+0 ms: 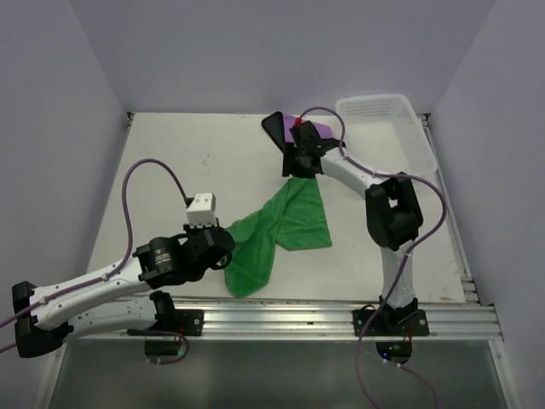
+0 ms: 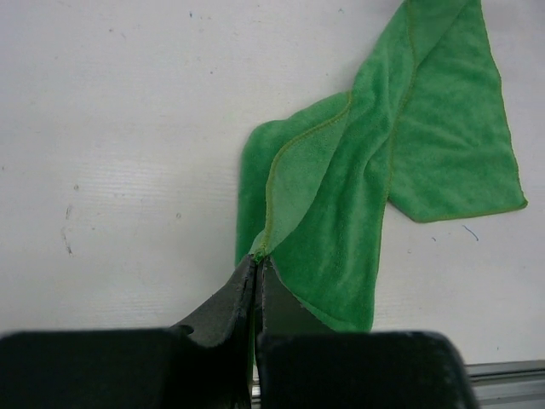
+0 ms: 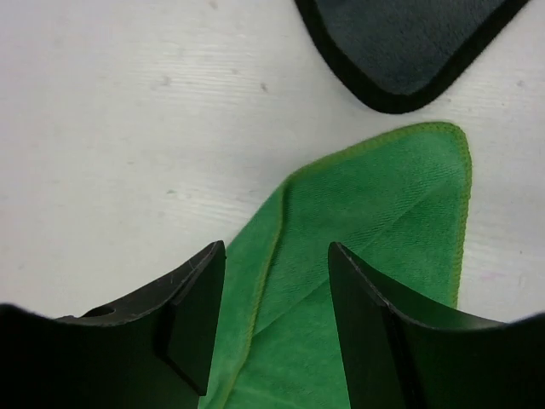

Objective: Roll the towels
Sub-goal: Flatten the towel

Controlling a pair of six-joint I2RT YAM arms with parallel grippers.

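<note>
In the lower left of the overhead view, the left claw [image 1: 226, 245] is closed tight on the near left edge of the green towel [image 1: 283, 223]. Its wrist view shows the two fingers pressed together at the bottom centre, with a stitched hem of the cloth pinched between their tips. From there the green towel lies loosely folded and crumpled on the white table [image 1: 170, 162], running diagonally up towards the centre of the frame, with one flap spread flat to the right.

Farther back, just above centre, the right claw [image 1: 300, 170] hangs over the towel's far corner with its fingers spread wide and holding nothing. In its wrist view that green corner lies on the table between and beyond the two dark fingers.

Just beyond that corner and apart from it, the purple towel [image 1: 278, 129] lies partly black side up with a broad patch of purple showing. The white lattice basket [image 1: 383, 106] sits at the upper right.
</note>
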